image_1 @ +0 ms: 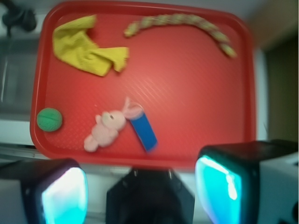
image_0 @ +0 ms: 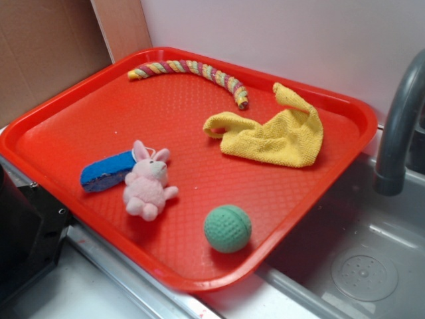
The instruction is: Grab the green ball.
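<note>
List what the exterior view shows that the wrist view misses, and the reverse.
Only the exterior view shows the sink drain. Only the wrist view shows the claw, its fingers spread apart, well short of the toys. Both show the red tray holding the green ball, pink bunny, blue block, yellow cloth and striped rope.

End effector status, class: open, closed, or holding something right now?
End effector: open, holding nothing; the green ball lies untouched on the red tray.
</note>
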You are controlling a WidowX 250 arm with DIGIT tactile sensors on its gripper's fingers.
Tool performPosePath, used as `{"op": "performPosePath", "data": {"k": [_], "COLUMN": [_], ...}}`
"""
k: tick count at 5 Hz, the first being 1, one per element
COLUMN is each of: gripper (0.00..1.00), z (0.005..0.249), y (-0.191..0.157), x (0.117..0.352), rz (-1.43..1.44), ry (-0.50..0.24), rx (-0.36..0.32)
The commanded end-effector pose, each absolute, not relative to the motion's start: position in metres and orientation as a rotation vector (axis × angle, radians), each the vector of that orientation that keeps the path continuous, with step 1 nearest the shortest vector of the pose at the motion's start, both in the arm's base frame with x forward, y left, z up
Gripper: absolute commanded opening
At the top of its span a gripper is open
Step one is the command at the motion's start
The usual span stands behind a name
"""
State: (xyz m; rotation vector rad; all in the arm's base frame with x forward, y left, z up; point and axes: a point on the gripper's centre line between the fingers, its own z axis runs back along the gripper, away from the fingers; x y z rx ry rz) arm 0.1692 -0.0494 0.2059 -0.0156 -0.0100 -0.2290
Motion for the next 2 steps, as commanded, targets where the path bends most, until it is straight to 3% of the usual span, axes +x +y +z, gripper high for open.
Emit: {"op": "performPosePath", "data": {"k": [1,2], "gripper": [1.00,1.00], "z": [0.173,0.156], "y": [-0.120,-0.156], "x": [0.215,0.157], "rz": [-0.731,-0.980], "ry": [0.001,-0.061], "rx": [0.039,0.024]}}
